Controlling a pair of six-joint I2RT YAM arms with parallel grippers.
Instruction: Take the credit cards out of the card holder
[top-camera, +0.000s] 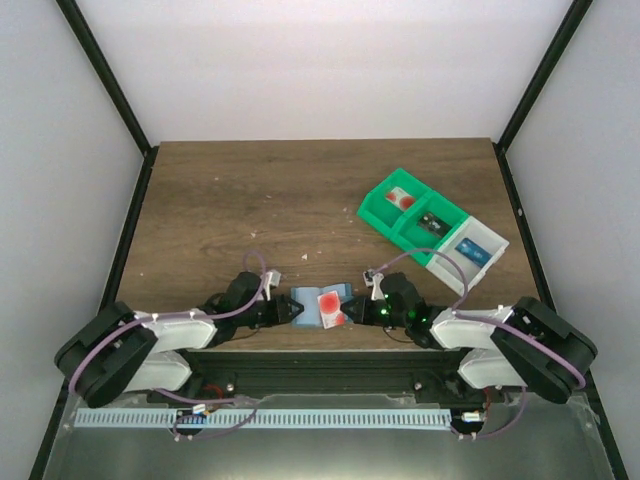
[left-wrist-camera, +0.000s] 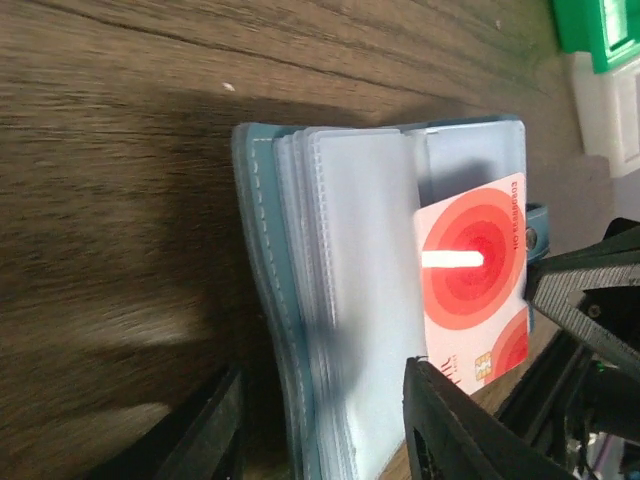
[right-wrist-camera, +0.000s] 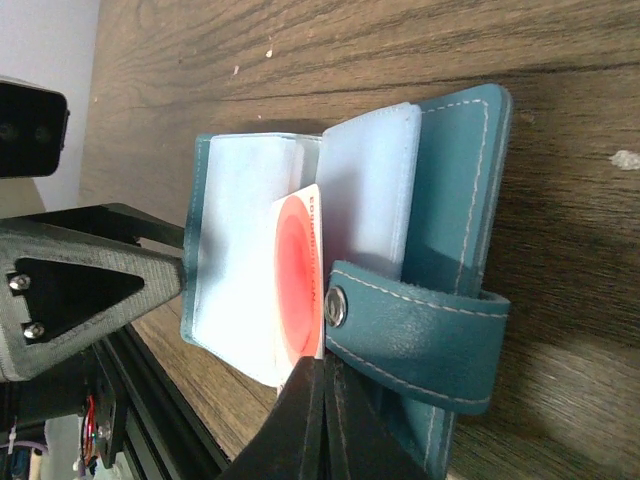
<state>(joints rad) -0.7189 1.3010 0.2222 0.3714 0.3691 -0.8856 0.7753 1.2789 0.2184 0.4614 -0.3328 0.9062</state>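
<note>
Right gripper (right-wrist-camera: 322, 385) jaws pressed together on the right edge of the red-and-white plastic credit card (right-wrist-camera: 295, 270), left gripper (left-wrist-camera: 320, 420) jaws spread astride the open light-blue folding card holder (left-wrist-camera: 340, 300) at the near edge of the brown wooden table (top-camera: 250, 200): unclamped, the holder may drag along with the card.

The left arm (top-camera: 150, 350) and right arm (top-camera: 500, 350) are twins: a bulky, rounded black joint housing outermost, at 8 and 4 o'clock in the overhead view, then a white shell, then slimmer black links. A lavender cable (top-camera: 267, 278) loops along each. Green lights (top-camera: 386, 318) glow on the right arm. The left gripper (left-wrist-camera: 325, 372) has matt black, wedge-shaped fingers (left-wrist-camera: 455, 425); a triangular recess on one carries two silver screws (right-wrist-camera: 24, 283). The right gripper (right-wrist-camera: 322, 378) is black too.
</note>
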